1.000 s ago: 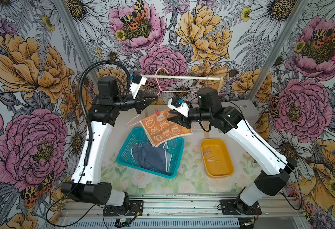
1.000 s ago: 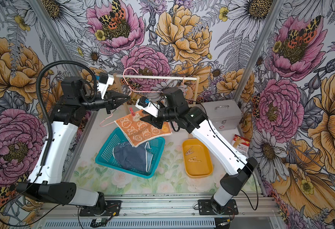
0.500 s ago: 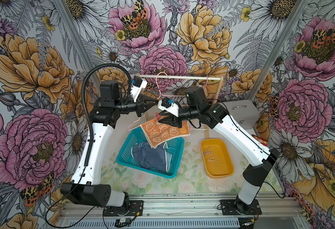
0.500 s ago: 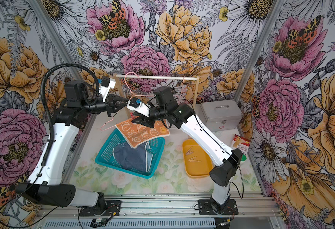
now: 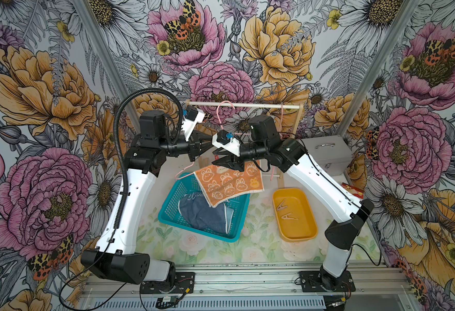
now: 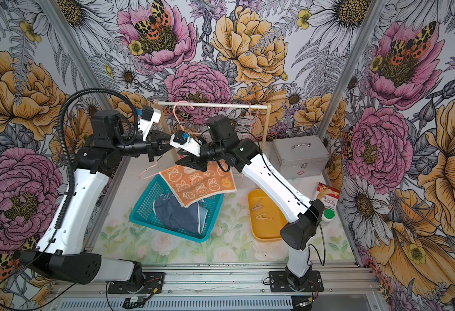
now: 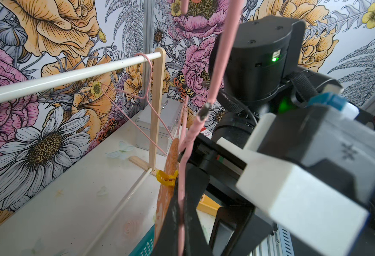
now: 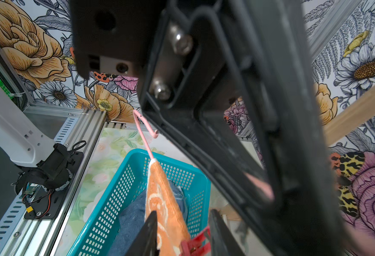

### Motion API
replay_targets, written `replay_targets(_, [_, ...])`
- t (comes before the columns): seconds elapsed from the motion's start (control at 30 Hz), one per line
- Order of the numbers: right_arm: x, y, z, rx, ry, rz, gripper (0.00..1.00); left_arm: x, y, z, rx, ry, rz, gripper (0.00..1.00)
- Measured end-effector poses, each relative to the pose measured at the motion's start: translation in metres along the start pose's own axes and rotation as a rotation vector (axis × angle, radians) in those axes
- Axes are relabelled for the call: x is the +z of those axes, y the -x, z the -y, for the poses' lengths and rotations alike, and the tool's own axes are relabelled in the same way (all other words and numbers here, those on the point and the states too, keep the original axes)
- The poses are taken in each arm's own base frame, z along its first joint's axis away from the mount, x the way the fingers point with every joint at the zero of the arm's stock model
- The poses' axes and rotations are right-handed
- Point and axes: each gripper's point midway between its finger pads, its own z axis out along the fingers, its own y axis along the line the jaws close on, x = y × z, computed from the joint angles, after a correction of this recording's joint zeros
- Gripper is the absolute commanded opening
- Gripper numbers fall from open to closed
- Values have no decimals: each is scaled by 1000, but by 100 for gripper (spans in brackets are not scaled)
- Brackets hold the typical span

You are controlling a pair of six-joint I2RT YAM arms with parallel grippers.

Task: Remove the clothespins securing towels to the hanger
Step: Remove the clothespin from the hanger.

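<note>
While the orange towel (image 5: pixel 229 183) hangs from the hanger (image 5: pixel 217 111) over the basket (image 5: pixel 172 204) in both top views, the blue towel (image 5: pixel 202 215) lies inside it, two wooden pegs (image 5: pixel 281 208) in the yellow tray (image 5: pixel 301 229). The left wrist view shows the left pincer (image 7: pixel 180 221) clenched on the hanger, a yellow peg (image 7: pixel 165 177) gripping the towel. The right wrist view shows the right pincer (image 8: pixel 183 213) released astride the red peg (image 8: pixel 196 243): light, springy, probably best squeezed at its tails.

Teal basket (image 5: pixel 172 204) sits near yellow tray (image 5: pixel 303 229); silver case (image 5: pixel 325 153) behind.
</note>
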Motion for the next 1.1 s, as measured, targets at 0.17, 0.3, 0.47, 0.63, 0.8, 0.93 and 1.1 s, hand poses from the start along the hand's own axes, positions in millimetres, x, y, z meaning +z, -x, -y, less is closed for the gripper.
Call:
replay_targets(0.17, [2,-2,1,4,2,-5,41,1,-1,1,-1,-5,-2,0])
replay_targets(0.3, [5,-3,4,4,-6,-8,44,2,-1,2,-1,-9,-3,0])
replay_targets(0.47, [11,-6,11,10,-17,-16,48,3,-1,4,1,-16,-4,0])
replay_targets(0.63, [14,-9,16,19,-38,-28,49,4,-1,6,2,-24,-4,0])
replay_targets(0.8, [13,-9,20,28,-60,-36,49,4,-1,7,2,-26,-4,0])
replay_targets(0.93, [12,-9,22,30,-73,-41,49,4,-1,7,2,-26,-4,0])
replay_targets(1.1, [13,-9,21,38,-67,-38,49,4,-1,6,1,-26,-4,0])
